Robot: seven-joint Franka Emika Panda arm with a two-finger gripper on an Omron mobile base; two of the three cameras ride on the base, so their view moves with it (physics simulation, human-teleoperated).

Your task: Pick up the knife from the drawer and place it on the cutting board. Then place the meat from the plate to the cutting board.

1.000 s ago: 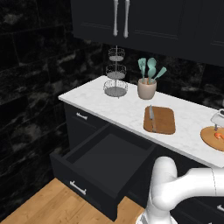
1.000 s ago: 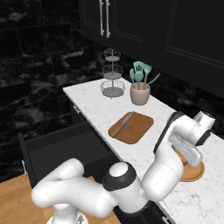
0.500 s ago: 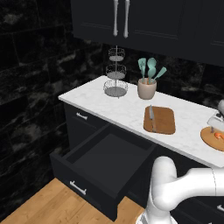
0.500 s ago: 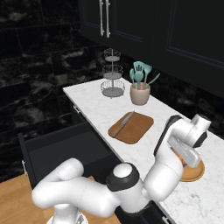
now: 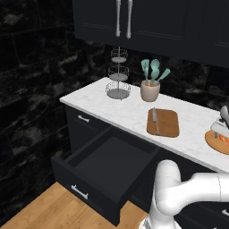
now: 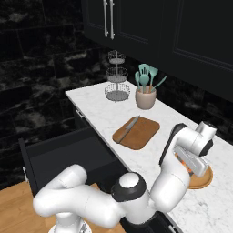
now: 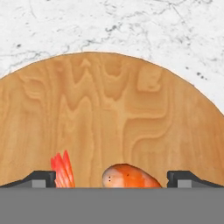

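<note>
The gripper (image 7: pixel 112 179), jaws spread wide and holding nothing, has come lower over the plate (image 7: pixel 109 113) than a second ago, one fingertip (image 7: pixel 41 178) on either side of the meat (image 7: pixel 129 176). The plate rests on the white marble worktop (image 5: pixel 120 109). The knife (image 6: pixel 129 128) lies on the cutting board (image 6: pixel 141 134), unchanged. The drawer (image 5: pixel 105 163) stands open.

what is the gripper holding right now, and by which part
Nothing. The gripper is open over the plate, its fingertips either side of the meat without closing on it.
</note>
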